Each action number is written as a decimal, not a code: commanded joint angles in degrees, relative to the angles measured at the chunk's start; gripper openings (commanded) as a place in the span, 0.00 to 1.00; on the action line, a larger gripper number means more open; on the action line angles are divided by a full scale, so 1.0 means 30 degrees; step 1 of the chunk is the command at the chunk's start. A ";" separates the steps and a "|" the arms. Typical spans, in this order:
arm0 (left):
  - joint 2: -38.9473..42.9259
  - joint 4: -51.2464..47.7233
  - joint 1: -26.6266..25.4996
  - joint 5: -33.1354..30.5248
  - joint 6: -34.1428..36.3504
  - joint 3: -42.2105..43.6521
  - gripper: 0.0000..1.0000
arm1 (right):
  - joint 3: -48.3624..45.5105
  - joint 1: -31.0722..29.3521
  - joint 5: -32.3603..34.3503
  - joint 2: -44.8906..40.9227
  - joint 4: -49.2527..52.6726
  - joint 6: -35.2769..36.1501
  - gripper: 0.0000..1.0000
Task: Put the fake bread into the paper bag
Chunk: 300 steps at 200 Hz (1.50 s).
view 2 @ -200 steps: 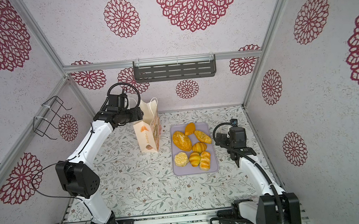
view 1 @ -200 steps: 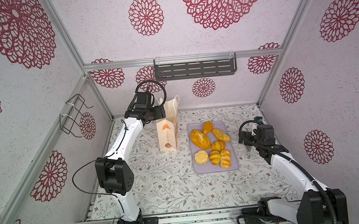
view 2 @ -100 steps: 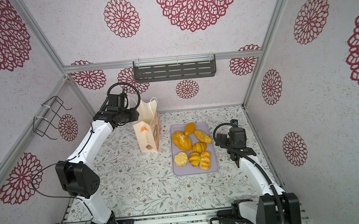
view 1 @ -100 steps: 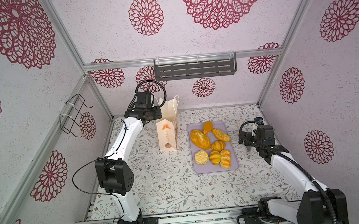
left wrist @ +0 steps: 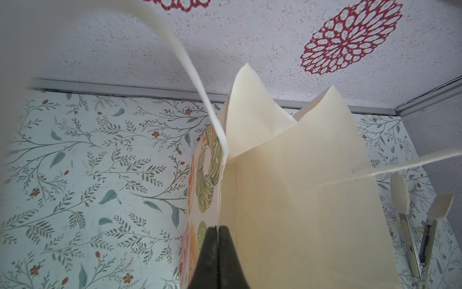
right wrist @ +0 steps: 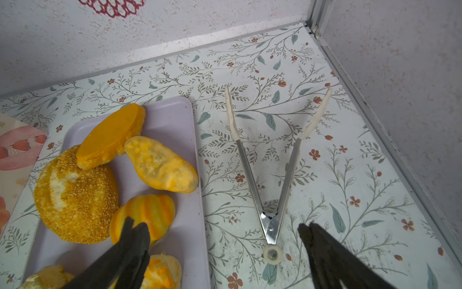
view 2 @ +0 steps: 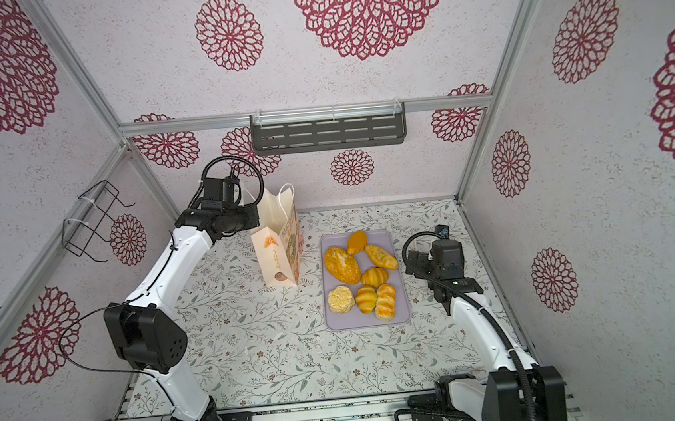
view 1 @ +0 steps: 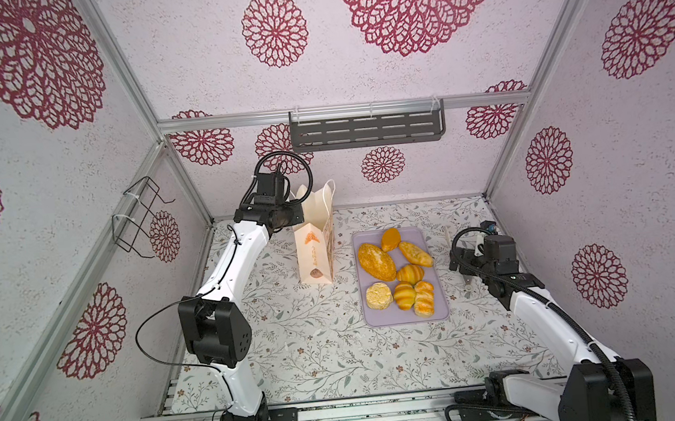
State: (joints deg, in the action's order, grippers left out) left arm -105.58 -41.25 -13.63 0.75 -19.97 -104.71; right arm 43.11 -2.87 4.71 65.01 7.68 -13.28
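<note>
Seven fake bread (view 1: 377,261) pieces lie three o'clock of the paper bag (view 1: 314,255). Your left tool (left wrist: 218,229) is clamped on its wall; your right tool (right wrist: 216,222) gapes empty.

paper bag (view 1: 313,251): cream, orange emblem and lettering, white handles. bread (view 1: 376,261): glossy golden-yellow to orange-brown, some ribbed in stripes. tray (view 1: 403,318): plain lilac. table (view 1: 318,346): white, grey-green leaf sprigs, small red-brown flowers. walls (view 1: 189,66): pale, speckled, crimson lace rosettes. tongs (right wrist: 271,225): steel, cream tips. arms (view 1: 240,257): white, black joints.
</note>
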 commanded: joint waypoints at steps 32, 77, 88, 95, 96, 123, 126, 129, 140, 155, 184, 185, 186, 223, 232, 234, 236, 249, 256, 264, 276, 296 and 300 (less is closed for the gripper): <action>0.1563 -0.0297 0.0012 0.0196 -0.0773 0.1186 0.00 | 0.1461 0.0108 0.1983 -0.0580 0.1189 -0.0285 0.99; 0.2747 -0.0448 0.0002 0.1338 -0.1857 0.2171 0.00 | 0.2339 0.0240 0.2022 0.0046 0.2438 -0.0182 0.99; 0.3055 -0.0608 0.0023 0.1071 -0.2264 0.2446 0.00 | 0.2469 0.0356 0.2031 0.0262 0.2713 -0.0229 0.99; 0.3314 -0.0694 0.0002 0.0861 -0.2455 0.2672 0.00 | 0.2531 0.0441 0.2076 0.0386 0.2791 -0.0233 0.99; 0.3360 -0.0707 0.0002 0.0861 -0.2456 0.2717 0.00 | 0.2532 0.0450 0.2070 0.0402 0.2810 -0.0247 0.99; 0.4862 0.0181 -0.0022 0.0847 -0.3250 0.4664 0.00 | 0.2306 0.0821 0.2619 0.0450 0.2584 -0.0128 0.99; 0.5046 0.0359 -0.0027 0.0878 -0.3361 0.4953 0.00 | 0.2238 0.0882 0.2594 0.0463 0.2546 -0.0095 0.99; 0.5222 0.0546 -0.0028 0.0915 -0.3430 0.5201 0.00 | 0.2196 0.0945 0.2547 0.0450 0.2461 -0.0028 0.99; 0.5756 0.1119 -0.0028 0.1062 -0.3720 0.6106 0.00 | 0.2045 0.1110 0.2451 0.0482 0.2303 0.0166 0.99; 0.6374 0.1587 -0.0057 0.1032 -0.3906 0.7019 0.00 | 0.1930 0.1293 0.2502 0.0654 0.2222 0.0601 0.99; 0.7161 0.1771 -0.0353 0.0450 -0.3829 0.7695 0.00 | 0.1940 0.1606 0.0981 0.1184 0.2496 0.1472 0.99; 0.7202 0.1770 -0.0352 0.0436 -0.3831 0.7720 0.00 | 0.1944 0.1619 0.0921 0.1241 0.2502 0.1499 0.99; 0.7223 0.1784 -0.0365 0.0429 -0.3847 0.7746 0.00 | 0.1946 0.1625 0.0862 0.1269 0.2534 0.1512 0.99; 0.8269 0.3637 -0.0379 0.0244 -0.4607 0.9579 0.00 | 0.2605 0.1661 0.0397 0.3119 0.3290 0.2075 0.99; 0.8361 0.3918 -0.0379 0.0318 -0.4870 0.9947 0.00 | 0.2727 0.1661 0.0495 0.3533 0.3450 0.2248 0.99; 0.8358 0.3954 -0.0379 0.0367 -0.4898 1.0001 0.00 | 0.2758 0.1661 0.0506 0.3622 0.3476 0.2278 0.99; 0.8358 0.3985 -0.0379 0.0423 -0.4971 1.0059 0.00 | 0.2794 0.1661 0.0524 0.3739 0.3489 0.2307 0.99; 0.8358 0.4110 -0.0401 0.0954 -0.5194 1.0201 0.00 | 0.2827 0.1672 0.0627 0.4144 0.3504 0.2526 0.99; 0.8359 0.4197 -0.0401 0.1224 -0.5144 1.0205 0.02 | 0.2776 0.1654 0.0684 0.4370 0.3435 0.2580 0.99; 0.8358 0.4212 -0.0409 0.1301 -0.5075 1.0183 0.06 | 0.2724 0.1661 0.0644 0.4529 0.3249 0.2734 0.99; 0.8415 0.4201 -0.0408 0.1143 -0.5017 1.0147 0.13 | 0.2596 0.1661 0.0768 0.4735 0.2942 0.2797 0.99; 0.8686 0.4142 -0.0409 0.0744 -0.4891 1.0248 0.25 | 0.2691 0.1661 0.1245 0.5239 0.2798 0.2865 0.99; 0.8748 0.4139 -0.0409 0.0677 -0.4866 1.0284 0.27 | 0.2757 0.1661 0.1307 0.5363 0.2813 0.2875 0.99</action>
State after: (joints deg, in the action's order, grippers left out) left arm -81.21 -30.20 -14.61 3.51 -34.89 -74.52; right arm 49.28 1.98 7.27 79.88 16.99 -6.42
